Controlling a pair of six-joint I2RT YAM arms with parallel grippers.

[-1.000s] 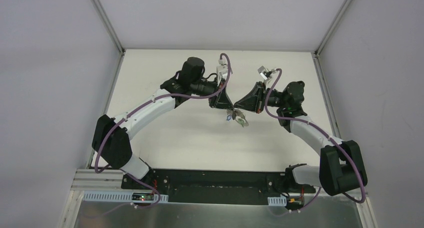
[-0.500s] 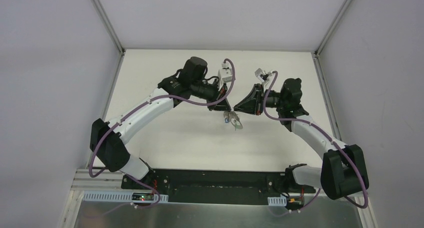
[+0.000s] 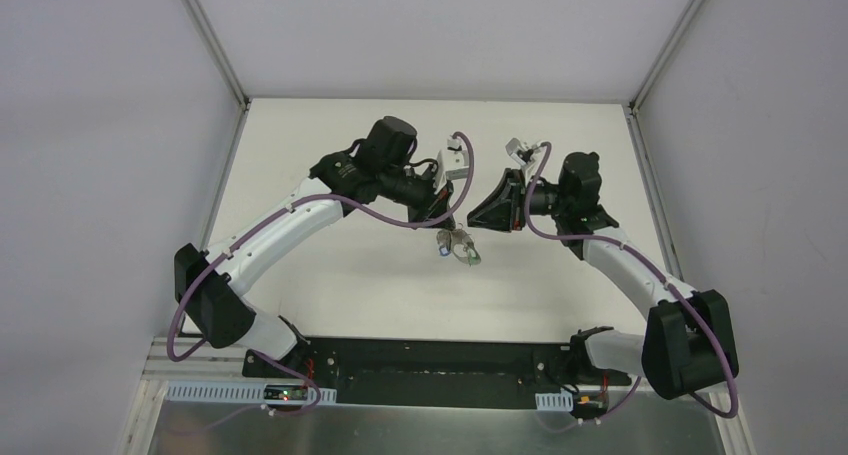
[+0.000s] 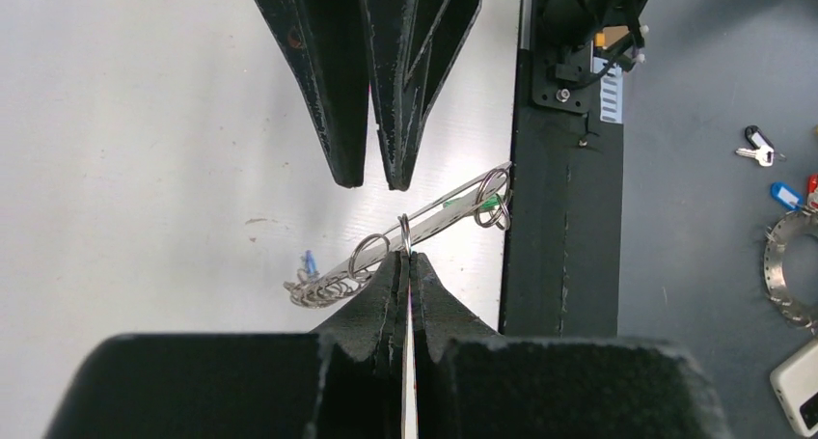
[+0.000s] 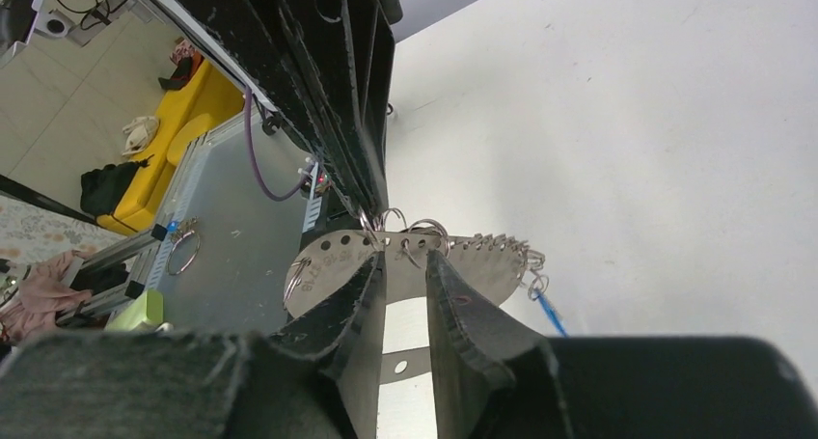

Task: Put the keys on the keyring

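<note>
Left wrist view: my left hand (image 4: 405,259) pinches the keyring (image 4: 449,207) tight. My right hand (image 4: 371,182), fingers narrowly apart, hangs just beside the keyring.

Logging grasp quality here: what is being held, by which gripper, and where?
Left gripper pinches the flat silvery perforated keyring plate at its edge, mid-length, between rings. Right gripper is open and holds nothing.
</note>
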